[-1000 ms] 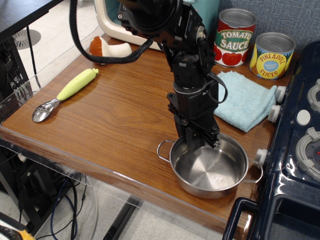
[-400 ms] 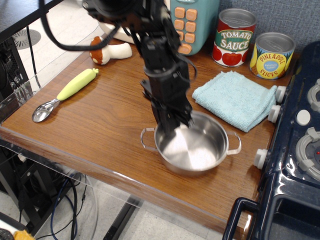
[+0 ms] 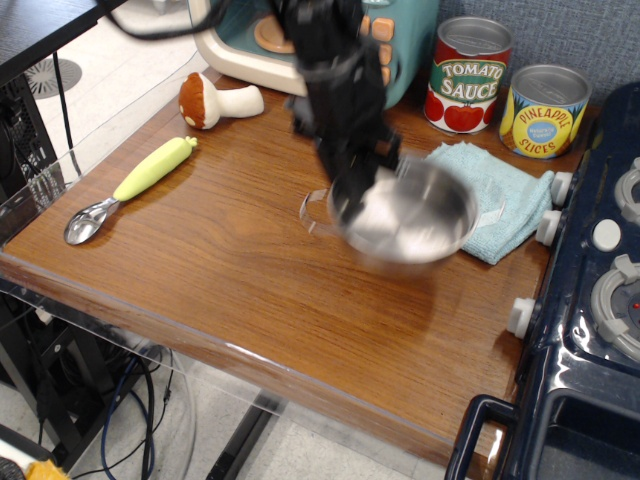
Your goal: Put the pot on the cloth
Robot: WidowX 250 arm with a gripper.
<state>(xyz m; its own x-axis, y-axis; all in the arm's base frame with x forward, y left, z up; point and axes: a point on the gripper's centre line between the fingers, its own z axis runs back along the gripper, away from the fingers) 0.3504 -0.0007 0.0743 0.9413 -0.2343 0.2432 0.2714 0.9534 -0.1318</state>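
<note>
The gripper (image 3: 352, 200) pinches the far-left rim of the pot (image 3: 405, 212), which hangs blurred just above the wood, overlapping the cloth's (image 3: 500, 190) left part. The cloth lies toward the table's far-right corner. To finish well, the arm should carry the pot further right until centred, then lower it level (a tilted base could ruck the towel). Room is tight: the tomato can (image 3: 469, 74) and pineapple can (image 3: 543, 110) stand just behind, the stove (image 3: 600, 300) along the right edge.

Blurred end effector (image 3: 352, 190) pointing down, clamped on pot (image 3: 405, 212) rim
</note>
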